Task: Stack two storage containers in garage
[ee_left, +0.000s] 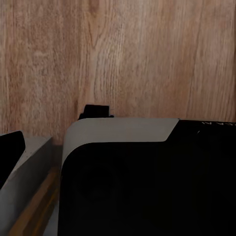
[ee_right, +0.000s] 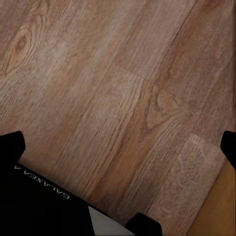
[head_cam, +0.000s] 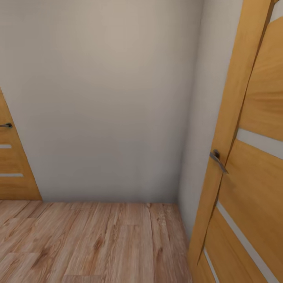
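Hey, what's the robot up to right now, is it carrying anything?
Nothing is being handled at the moment. The head view faces a plain wall corner above a light wood plank floor, with a wooden door at the right and another at the left. Both wrist views look down at the planks past the robot's own dark body.

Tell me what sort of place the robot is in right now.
Probably an indoor hallway or room corner: a plain pale wall meets light wood plank flooring, with a wooden door with a metal handle at right and another door at left.

Matt wood-plank floor [head_cam: 90,239], wooden doors [head_cam: 251,165]
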